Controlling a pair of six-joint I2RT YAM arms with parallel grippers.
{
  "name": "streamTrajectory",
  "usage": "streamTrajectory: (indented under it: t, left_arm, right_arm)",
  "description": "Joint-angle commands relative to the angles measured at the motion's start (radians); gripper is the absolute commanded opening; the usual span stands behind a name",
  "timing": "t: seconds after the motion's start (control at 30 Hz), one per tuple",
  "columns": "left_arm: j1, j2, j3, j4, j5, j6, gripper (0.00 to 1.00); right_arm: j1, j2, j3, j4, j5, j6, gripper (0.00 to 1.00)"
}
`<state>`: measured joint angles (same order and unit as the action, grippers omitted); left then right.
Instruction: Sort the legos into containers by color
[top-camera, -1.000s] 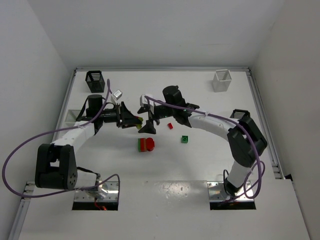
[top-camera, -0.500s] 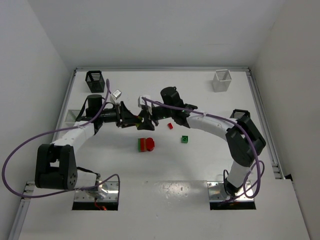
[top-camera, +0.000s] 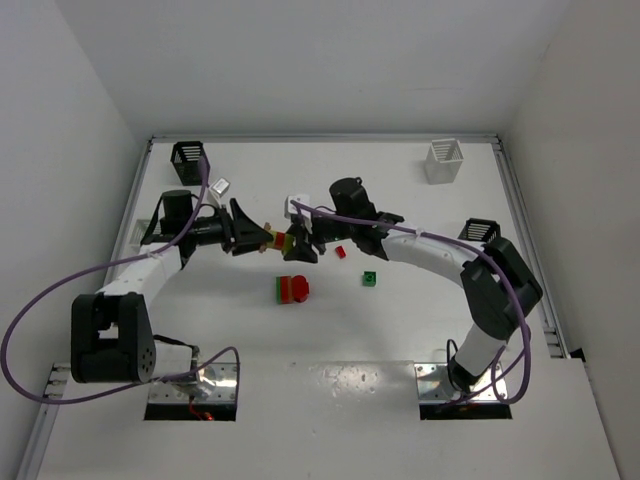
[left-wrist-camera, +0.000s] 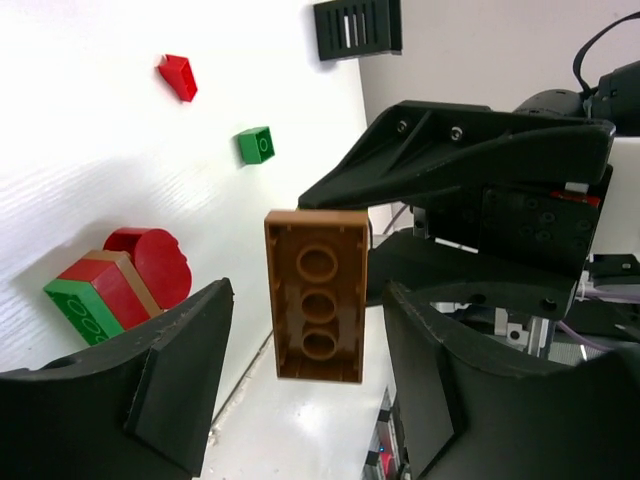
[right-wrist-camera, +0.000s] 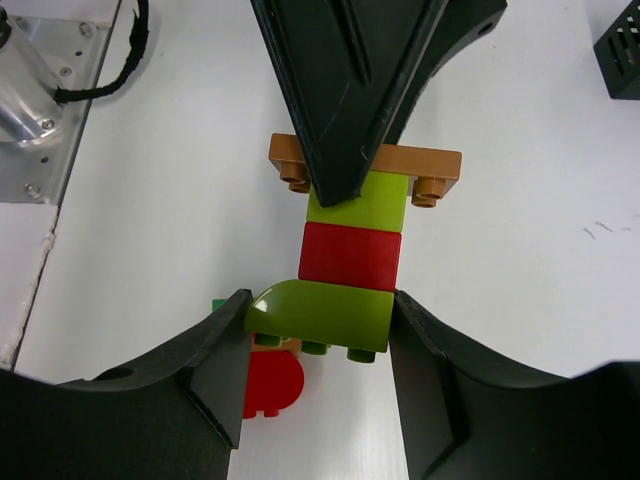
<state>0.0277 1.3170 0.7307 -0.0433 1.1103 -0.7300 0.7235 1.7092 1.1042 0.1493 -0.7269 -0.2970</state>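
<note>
Holding a short plastic lego stack (right-wrist-camera: 350, 256) (brown plate, yellow-green brick, red brick, rounded yellow-green piece), the right gripper (right-wrist-camera: 320, 318) has its jaws clenched on the rounded end, aloft just beyond the red, green and brown brick cluster (top-camera: 291, 290) lying on the white worktop (top-camera: 330, 340). Facing it, the left gripper (left-wrist-camera: 308, 292) shows jaws released, spread either side of the brown plate with a gap on each side. Right of the cluster, loose: small red brick (top-camera: 340, 252), small green square brick (top-camera: 370, 279); black slatted basket (top-camera: 190, 156) far beyond-left of it, white slatted basket (top-camera: 444, 161) far beyond-right.
</note>
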Motion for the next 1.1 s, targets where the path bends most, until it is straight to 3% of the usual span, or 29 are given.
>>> streamTrajectory:
  t: [0.0,0.6,0.73,0.97,1.07]
  left_arm:
    - [0.014,-0.038,0.038,-0.015,0.020,0.032,0.67]
    - [-0.057,-0.018,0.038,0.014,0.011,0.032,0.63]
    - [-0.068,0.004,0.038,0.026,0.002,0.023,0.54]
    - [-0.077,0.013,0.038,0.036,0.002,0.023,0.30]
    - [-0.077,0.013,0.038,0.055,0.002,0.014,0.25]
  right_arm:
    - [-0.004,-0.049,-0.006,0.021,0.007,-0.039,0.11]
    - [0.014,-0.008,0.057,-0.013,-0.002,-0.080,0.11]
    - [0.024,0.001,0.057,-0.004,-0.002,-0.080,0.11]
    - [0.033,0.001,0.057,0.006,0.007,-0.080,0.10]
    - [0.042,0.001,0.048,0.006,0.007,-0.080,0.10]
